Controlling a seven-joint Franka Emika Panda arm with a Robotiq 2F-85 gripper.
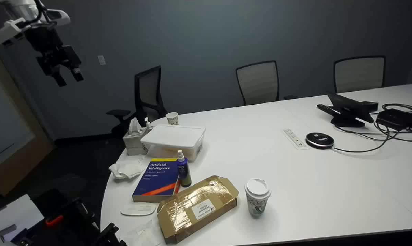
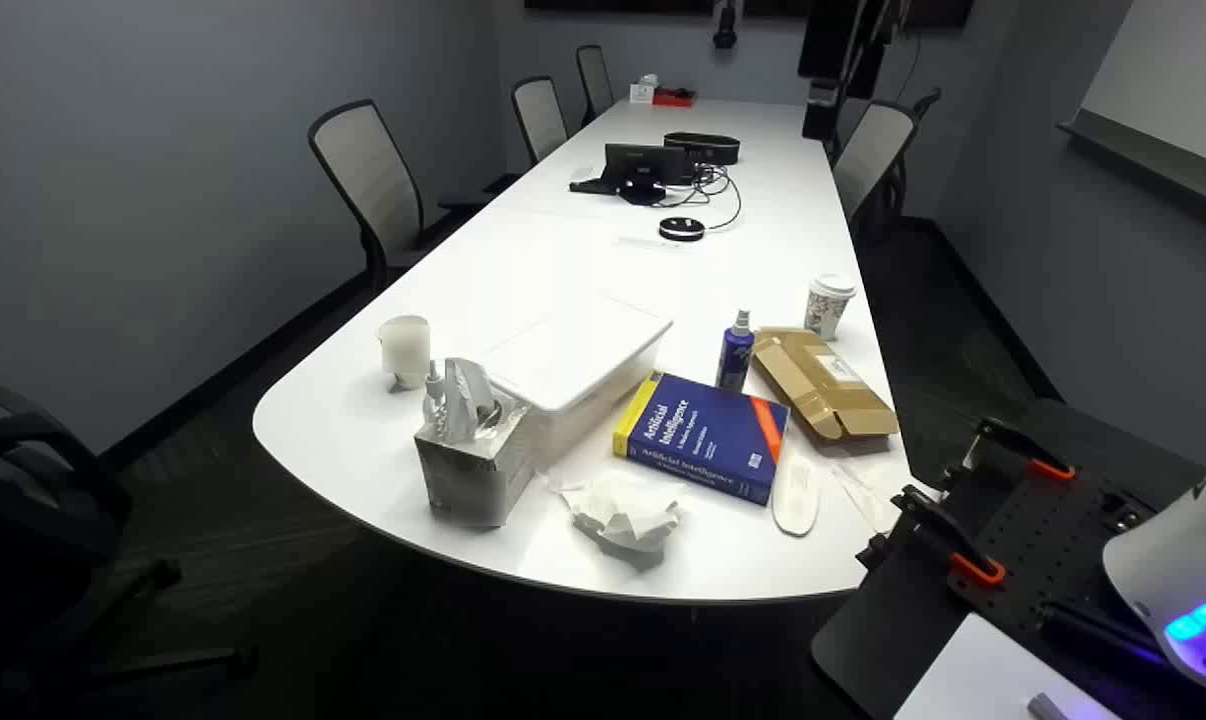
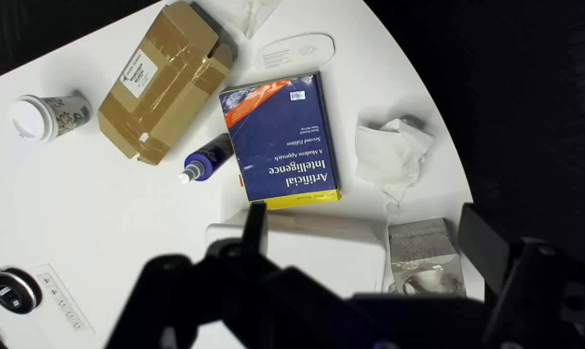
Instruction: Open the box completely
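The box (image 1: 183, 203) is flat tan-brown cardboard with shiny tape and a pale label on top. It lies on the table beside the book and the lidded paper cup, and also shows in an exterior view (image 2: 798, 375) and in the wrist view (image 3: 188, 63). Its top panel faces up, with small flaps sticking out at the short ends. My gripper (image 1: 68, 78) hangs high in the air, well away from the box. In the wrist view my gripper (image 3: 365, 213) has its fingers wide apart with nothing between them.
A dark blue book (image 1: 158, 177), a purple spray bottle (image 1: 183, 171) and a lidded paper cup (image 1: 257, 198) stand close round the box. A white-lidded plastic container (image 1: 173, 135), a tissue box (image 1: 134, 143) and a crumpled tissue (image 2: 623, 510) are farther along the table.
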